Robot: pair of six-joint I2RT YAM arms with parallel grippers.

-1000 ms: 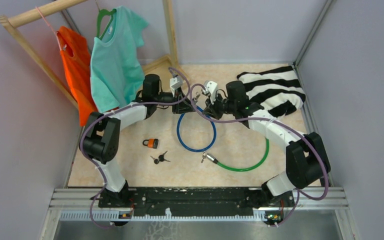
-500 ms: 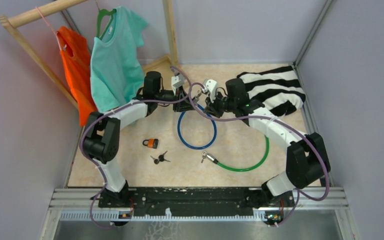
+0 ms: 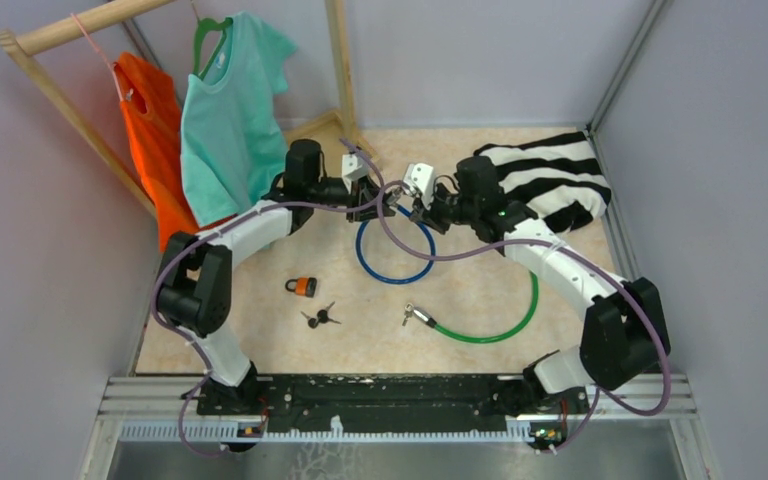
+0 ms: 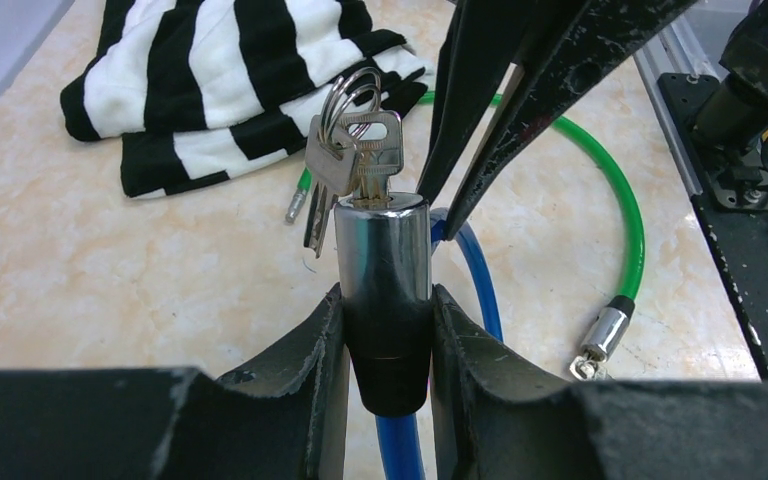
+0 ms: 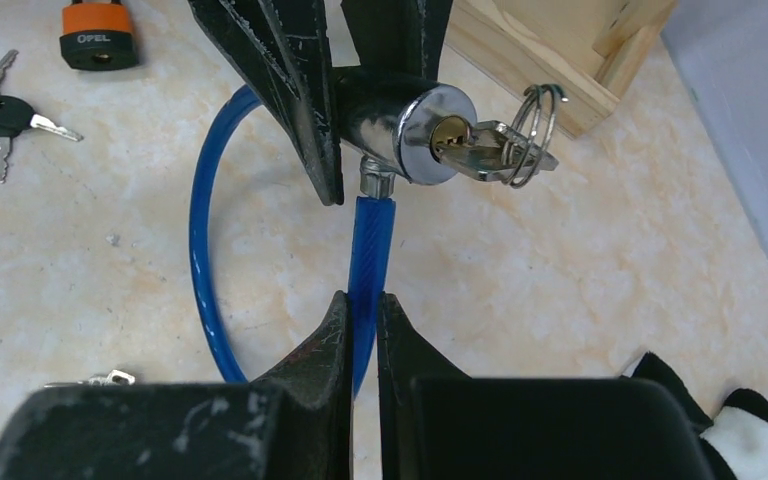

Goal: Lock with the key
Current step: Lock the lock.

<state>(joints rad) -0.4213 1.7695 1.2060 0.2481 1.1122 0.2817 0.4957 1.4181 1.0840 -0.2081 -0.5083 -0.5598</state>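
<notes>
An orange padlock [image 3: 304, 287] and two black keys [image 3: 318, 318] are seen on the table [image 3: 260, 330], well apart from the left gripper [image 4: 387, 310], toward its base. This gripper is closed on the chrome lock barrel [image 4: 381, 245], which is held between its fingers. A key [image 4: 370, 150] with a ring is seen inserted in the barrel's end, beyond the fingertips. Just beside it, the right gripper [image 5: 362, 310] is pinched narrowly on the blue cable [image 5: 205, 230] under the barrel. A green cable [image 3: 505, 325] and a striped cloth [image 3: 550, 180] are found near the right gripper
</notes>
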